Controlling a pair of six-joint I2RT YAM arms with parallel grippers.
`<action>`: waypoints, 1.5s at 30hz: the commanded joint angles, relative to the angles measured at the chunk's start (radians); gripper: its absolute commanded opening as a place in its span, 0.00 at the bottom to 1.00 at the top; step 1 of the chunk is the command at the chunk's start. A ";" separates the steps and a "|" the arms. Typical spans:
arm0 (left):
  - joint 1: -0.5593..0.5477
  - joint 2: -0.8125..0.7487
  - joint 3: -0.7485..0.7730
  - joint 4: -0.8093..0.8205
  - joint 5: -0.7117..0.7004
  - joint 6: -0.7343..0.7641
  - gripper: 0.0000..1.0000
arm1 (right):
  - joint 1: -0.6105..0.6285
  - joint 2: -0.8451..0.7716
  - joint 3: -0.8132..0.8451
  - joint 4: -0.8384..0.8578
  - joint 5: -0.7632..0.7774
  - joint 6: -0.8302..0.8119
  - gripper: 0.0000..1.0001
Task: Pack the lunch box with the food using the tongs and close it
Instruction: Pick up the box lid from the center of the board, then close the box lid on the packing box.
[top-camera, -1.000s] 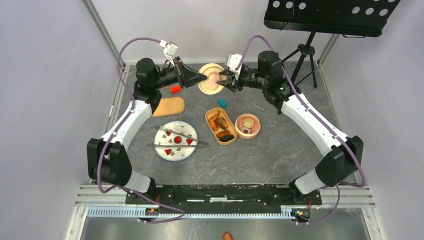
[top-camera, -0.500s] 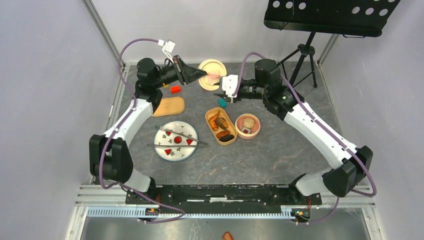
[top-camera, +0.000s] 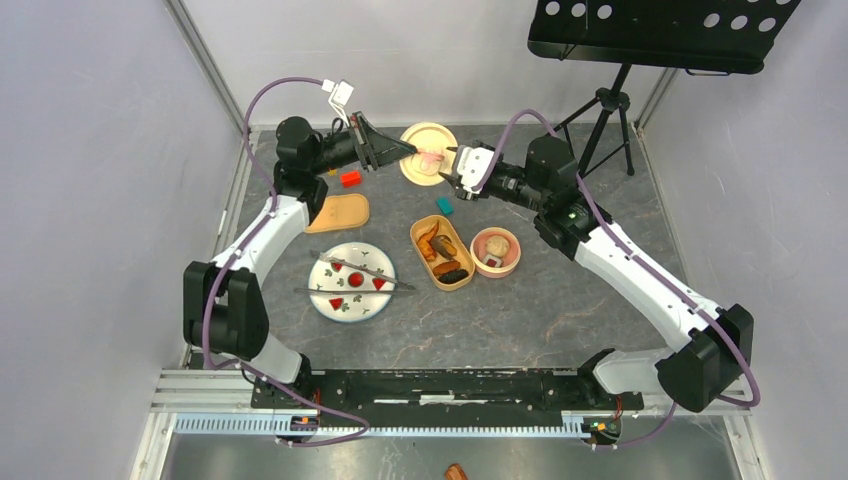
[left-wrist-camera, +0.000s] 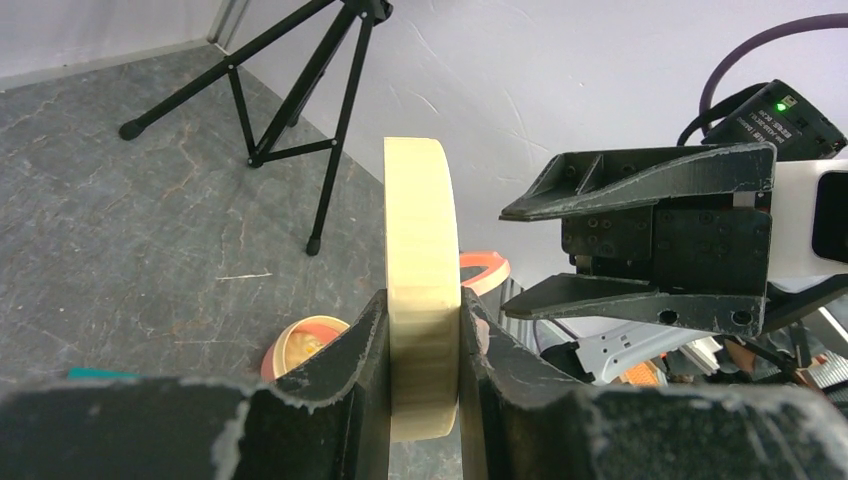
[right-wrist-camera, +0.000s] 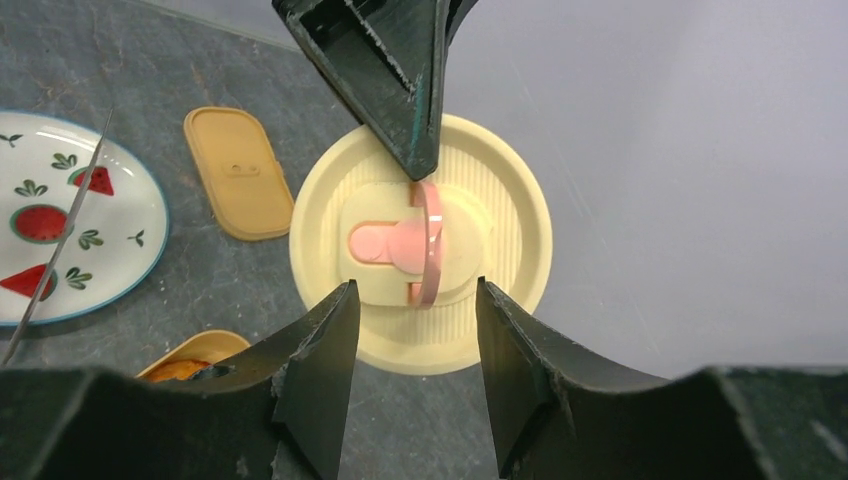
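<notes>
The left gripper (left-wrist-camera: 423, 310) is closed on the rim of a round cream plastic lid (left-wrist-camera: 420, 230) and holds it on its edge in the air, behind the oval tan lunch box (top-camera: 414, 240). The right gripper (right-wrist-camera: 413, 290) stands open just before the lid's pink handle (right-wrist-camera: 395, 245), perhaps not touching it. The long dark-grey metal tongs (top-camera: 360, 270) lie across a white round plate (top-camera: 318, 300) left of the box, beside small red wedges (top-camera: 379, 284). Orange-brown fried chunks (top-camera: 435, 243) lie inside the box.

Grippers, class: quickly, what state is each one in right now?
Left gripper: closed on the round cream plastic lid, held on edge.
Right gripper: open, holding nothing.
</notes>
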 joint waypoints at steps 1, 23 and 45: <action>-0.006 0.005 0.007 0.118 0.038 -0.096 0.02 | -0.003 -0.006 -0.004 0.108 0.000 0.014 0.53; -0.025 0.021 0.025 0.105 0.066 -0.147 0.37 | -0.003 0.037 0.027 0.048 0.082 0.002 0.00; 0.096 -0.042 -0.019 -0.333 -0.128 0.327 1.00 | -0.250 -0.027 -0.321 -0.315 0.115 0.180 0.00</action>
